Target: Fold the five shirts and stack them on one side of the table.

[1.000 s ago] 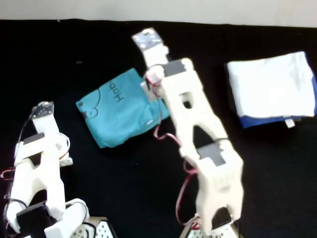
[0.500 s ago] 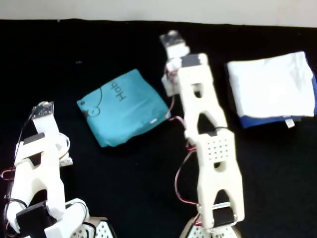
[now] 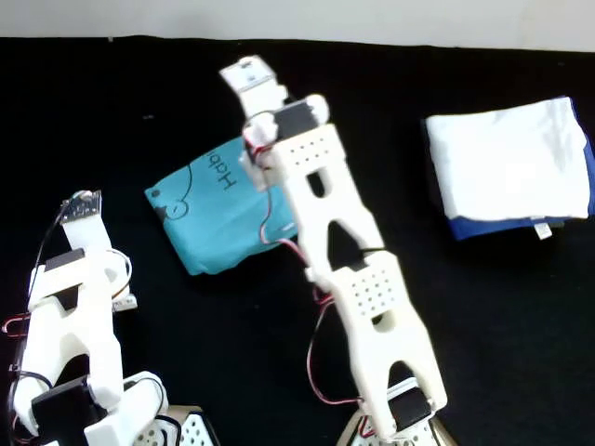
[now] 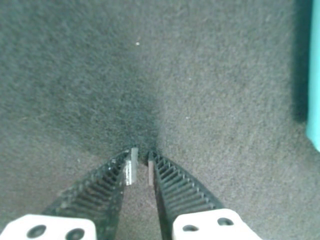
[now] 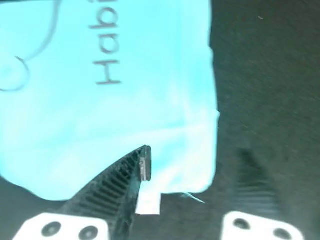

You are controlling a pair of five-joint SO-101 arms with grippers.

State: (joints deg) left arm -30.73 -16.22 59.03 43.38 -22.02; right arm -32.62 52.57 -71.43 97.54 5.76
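Lying folded into a rough square on the black bench (image 3: 139, 93), the teal shirt (image 3: 218, 214) shows dark lettering and a curved line drawing on its upper face, and a small white label (image 5: 148, 204) sticks out at one edge. The right arm (image 3: 321, 209) stretches across the shirt's right side, so part of the cloth is hidden beneath it in the high view. The right tool (image 5: 195, 152) hangs over that shirt with its fingers spread wide apart. One ribbed finger (image 5: 125, 185) is over the teal cloth just inside the edge with the label, and the other is over the bare bench just beyond the shirt's side edge; whether either tip touches the cloth cannot be told. Well apart from the teal shirt, on the far side of the right arm from it, sits a stack of folded shirts (image 3: 511, 163), with a white one on top, a blue one (image 3: 493, 226) showing under it and a dark edge along its side nearest the teal shirt. The left arm (image 3: 70, 307) stands on the opposite side of the teal shirt, clear of it. The left tool (image 4: 141, 157) is over bare bench, its two ribbed fingers drawn together with only a slim gap at the tips and nothing between them, while the teal shirt's edge (image 4: 315, 100) lies well off to one side.
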